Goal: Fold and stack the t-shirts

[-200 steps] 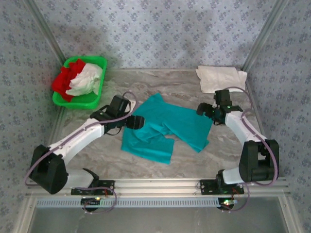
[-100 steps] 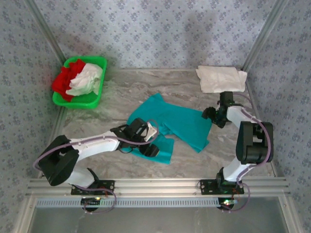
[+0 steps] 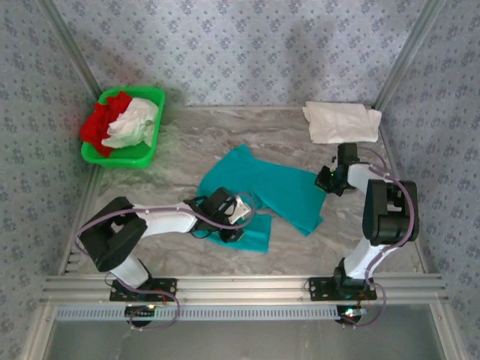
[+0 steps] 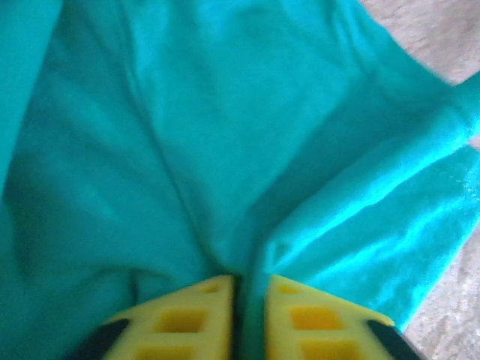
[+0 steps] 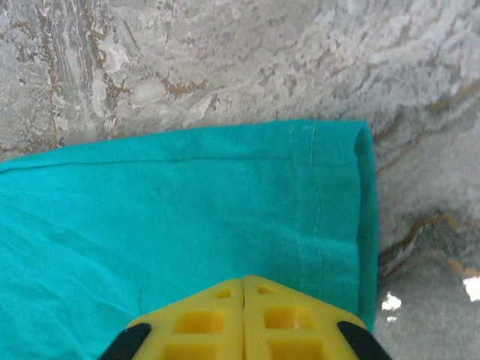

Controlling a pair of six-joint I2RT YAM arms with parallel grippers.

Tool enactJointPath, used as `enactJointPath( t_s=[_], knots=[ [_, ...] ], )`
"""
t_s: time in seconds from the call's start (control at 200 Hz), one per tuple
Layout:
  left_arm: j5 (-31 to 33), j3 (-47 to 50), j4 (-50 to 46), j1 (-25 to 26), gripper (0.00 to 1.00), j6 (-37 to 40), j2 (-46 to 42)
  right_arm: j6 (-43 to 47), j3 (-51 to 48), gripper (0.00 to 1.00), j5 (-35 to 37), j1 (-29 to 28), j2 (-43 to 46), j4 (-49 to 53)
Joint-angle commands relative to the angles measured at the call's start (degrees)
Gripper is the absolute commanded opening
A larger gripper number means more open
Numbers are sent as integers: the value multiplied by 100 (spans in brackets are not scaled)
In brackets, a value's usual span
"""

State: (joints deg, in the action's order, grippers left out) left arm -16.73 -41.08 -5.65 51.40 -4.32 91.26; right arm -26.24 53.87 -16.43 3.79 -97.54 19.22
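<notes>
A teal t-shirt point(image 3: 270, 187) lies crumpled and partly folded in the middle of the marble table point(image 3: 187, 142). My left gripper point(image 3: 237, 223) sits low on the shirt's near-left part. In the left wrist view its yellow fingers point(image 4: 191, 319) are shut on a raised fold of the teal t-shirt point(image 4: 225, 112). My right gripper point(image 3: 325, 180) is at the shirt's far-right corner. Its fingers point(image 5: 292, 319) are pressed flush together, tips down on the flat cloth point(image 5: 187, 195) beside the stitched hem, and no cloth shows between them. A folded white t-shirt point(image 3: 341, 121) lies at the back right.
A green plastic basket point(image 3: 150, 150) at the back left holds a red t-shirt point(image 3: 101, 120) and a white t-shirt point(image 3: 135, 120), both crumpled. Patterned walls and metal posts close in the table. The marble around the teal t-shirt is bare.
My left gripper swung from the shirt's left edge down to its near part and shut on a fold. My right gripper shut at the shirt's right corner.
</notes>
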Motion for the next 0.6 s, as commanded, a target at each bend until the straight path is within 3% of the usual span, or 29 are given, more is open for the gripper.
enactJointPath(
  t_s=[0.0, 0.14, 0.35, 0.44, 0.595],
  knots=[
    [457, 250, -156, 4, 0, -10, -212, -4, 215, 0, -103, 162, -73, -149],
    [1151, 26, -738, -158, 0, -373, -525, -17, 369, 0, -33, 334, 35, -76],
    [1319, 260, -687, -687, 0, -522, -1846, -4, 377, 0, 99, 734, 217, 95],
    [1218, 460, -560, -990, 0, -469, -2450, 4, 380, 43, 131, 718, 76, 149],
    [1348, 717, -663, -1580, 0, -558, -3295, 44, 458, 53, -116, 594, -201, 24]
  ],
)
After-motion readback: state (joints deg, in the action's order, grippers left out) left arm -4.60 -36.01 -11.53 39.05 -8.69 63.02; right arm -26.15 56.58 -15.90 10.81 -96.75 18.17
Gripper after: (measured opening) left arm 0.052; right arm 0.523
